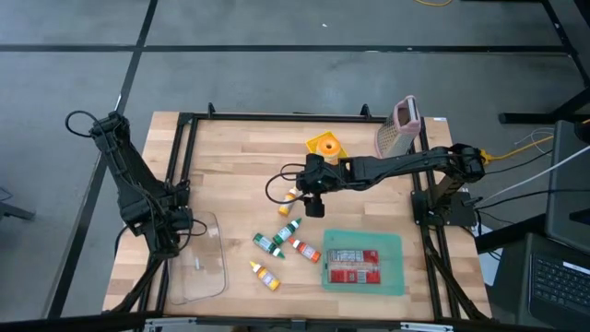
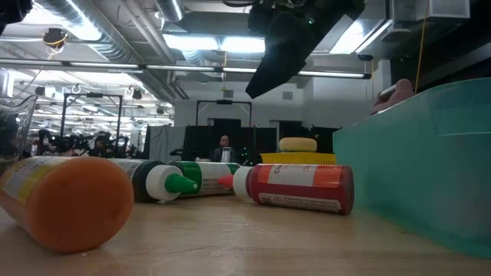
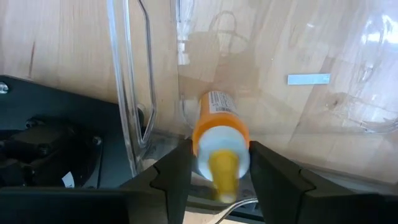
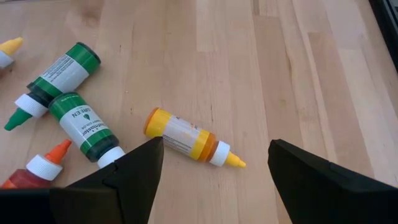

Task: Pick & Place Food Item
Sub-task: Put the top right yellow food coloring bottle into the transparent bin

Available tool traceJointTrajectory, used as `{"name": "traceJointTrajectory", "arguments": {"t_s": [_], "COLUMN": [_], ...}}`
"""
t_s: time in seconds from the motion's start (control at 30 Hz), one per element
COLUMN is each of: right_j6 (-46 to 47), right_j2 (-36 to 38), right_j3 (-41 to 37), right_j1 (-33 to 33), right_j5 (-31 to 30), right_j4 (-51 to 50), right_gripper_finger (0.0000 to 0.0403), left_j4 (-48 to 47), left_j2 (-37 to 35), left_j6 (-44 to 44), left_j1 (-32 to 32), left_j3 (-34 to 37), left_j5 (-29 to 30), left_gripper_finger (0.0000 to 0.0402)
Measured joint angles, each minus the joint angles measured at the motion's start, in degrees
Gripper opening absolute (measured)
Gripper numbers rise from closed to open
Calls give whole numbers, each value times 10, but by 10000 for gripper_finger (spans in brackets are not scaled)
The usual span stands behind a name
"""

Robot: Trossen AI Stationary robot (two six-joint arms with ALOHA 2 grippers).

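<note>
Yellow-capped orange bottle [image 3: 219, 134] is held between the still fingers of the left pincer [image 3: 219, 177] over the clear container [image 1: 205, 267], while the wide-open right pincer [image 4: 214, 168] hovers above the next yellow bottle [image 4: 186, 140] on the bench [image 1: 240, 157], needing descent.

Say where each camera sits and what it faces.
High: overhead, looking down; both arms show.
Low: table height, looking past a red bottle; an arm overhead.
Left wrist: left gripper around a yellow-capped bottle.
Right wrist: open right gripper above a yellow bottle, shared with high.
</note>
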State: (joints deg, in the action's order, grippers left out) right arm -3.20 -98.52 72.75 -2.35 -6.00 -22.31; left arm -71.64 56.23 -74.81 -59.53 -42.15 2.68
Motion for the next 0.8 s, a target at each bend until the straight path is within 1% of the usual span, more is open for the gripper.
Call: {"name": "traceJointTrajectory", "arguments": {"t_s": [0.23,0.53,0.8], "right_j6": [2,2,2], "right_j2": [0,0,0], "right_j3": [0,0,0], "right_j1": [0,0,0], "right_j5": [0,0,0], "right_j4": [0,0,0], "right_gripper_finger": [286,286,286], "left_j4": [1,2,28], "left_j2": [0,0,0], "left_j6": [-3,-4,4], "left_j1": [0,0,0], "left_j3": [0,0,0], "left_j5": [2,4,12], "left_gripper_finger": [175,177,189]}}
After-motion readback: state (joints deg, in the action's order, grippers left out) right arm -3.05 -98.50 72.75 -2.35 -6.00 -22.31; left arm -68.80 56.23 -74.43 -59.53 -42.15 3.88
